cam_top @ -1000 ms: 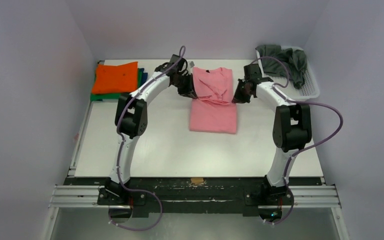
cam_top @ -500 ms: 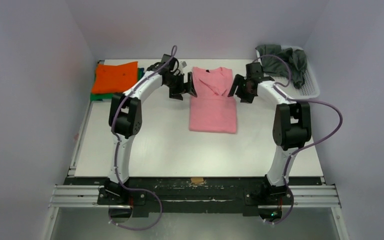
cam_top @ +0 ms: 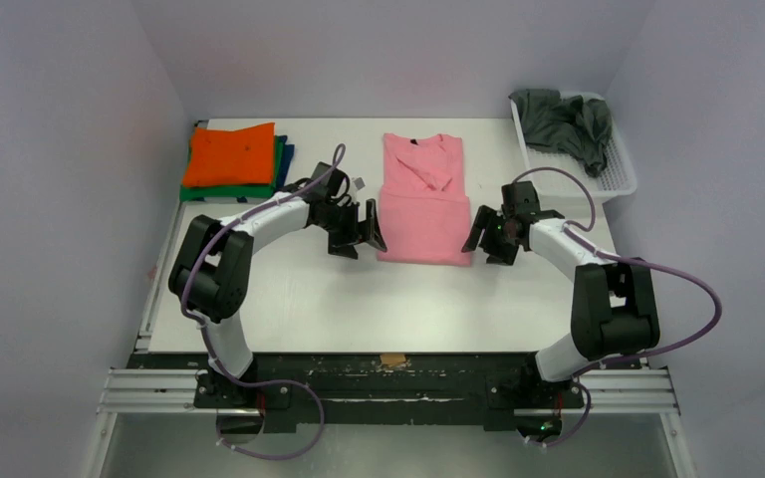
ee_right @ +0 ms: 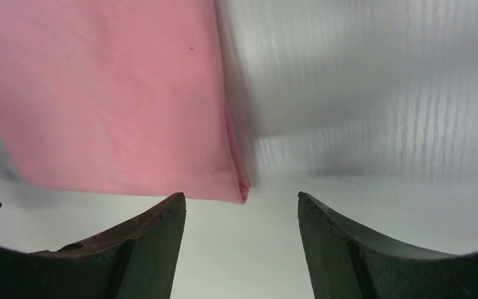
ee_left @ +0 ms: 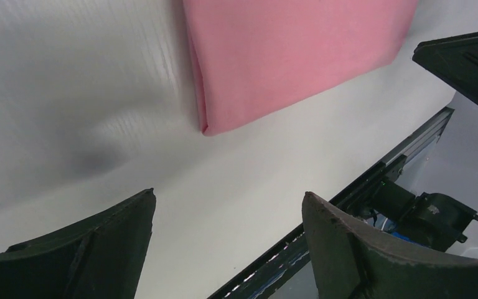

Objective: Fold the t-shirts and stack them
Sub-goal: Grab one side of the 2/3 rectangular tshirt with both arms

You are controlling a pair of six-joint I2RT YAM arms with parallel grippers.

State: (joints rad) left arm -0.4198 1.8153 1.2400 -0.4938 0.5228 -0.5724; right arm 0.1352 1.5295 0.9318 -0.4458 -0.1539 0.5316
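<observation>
Pink shirt [cam_top: 423, 204], folded, flat on worktop [cam_top: 299, 299], btwn both jaws. L jaws open, empty, just beside its near-left corner; R jaws open, empty, just beside near-right corner, not touching.

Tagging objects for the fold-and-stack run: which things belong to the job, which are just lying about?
Job: pink t-shirt, orange t-shirt, green t-shirt, dark grey t-shirt.
Lying about: white basket, tan scrap on the front rail.

Ahead of the left claw [ee_left: 227, 198], the folded salmon pink cloth t-shirt [ee_left: 286, 56] looks soft and matt. The white tabletop [ee_left: 68, 81] under the claw is finely ribbed, faintly glossy.
</observation>
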